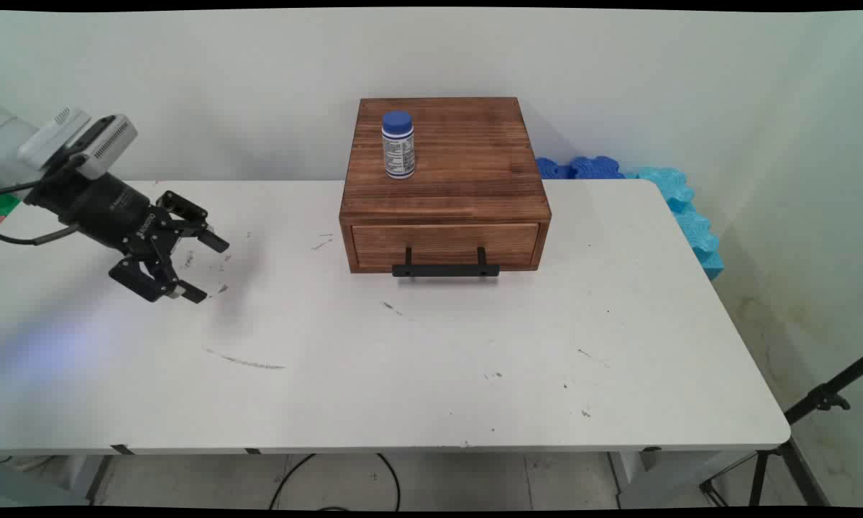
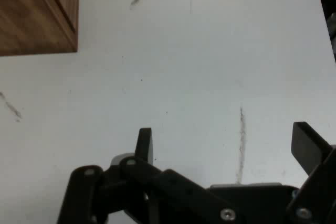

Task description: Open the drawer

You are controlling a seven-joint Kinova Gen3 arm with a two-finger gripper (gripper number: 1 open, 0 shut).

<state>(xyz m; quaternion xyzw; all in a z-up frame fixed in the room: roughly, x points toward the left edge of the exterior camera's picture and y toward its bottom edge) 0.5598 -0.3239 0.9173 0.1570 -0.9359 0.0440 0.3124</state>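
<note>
table [image 1: 417,374] front, left, right open — wooden drawer box [image 1: 446,208] blocks rear centre

The arm [image 1: 79,198] reaches in from the left, low over the tabletop [image 1: 403,360], tilted down toward the right. Its black gripper [image 1: 205,270] hangs above the surface with its two fingers [image 2: 144,142] spread wide apart, and there is nothing between them.

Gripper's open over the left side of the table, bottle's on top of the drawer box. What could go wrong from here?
The bottle stands upright and unsecured on the wooden box; a nudge of the box could topple it.
The gripper hangs low over the table with jaws open; sweeping right at this height might strike the box or its black handle.
</note>
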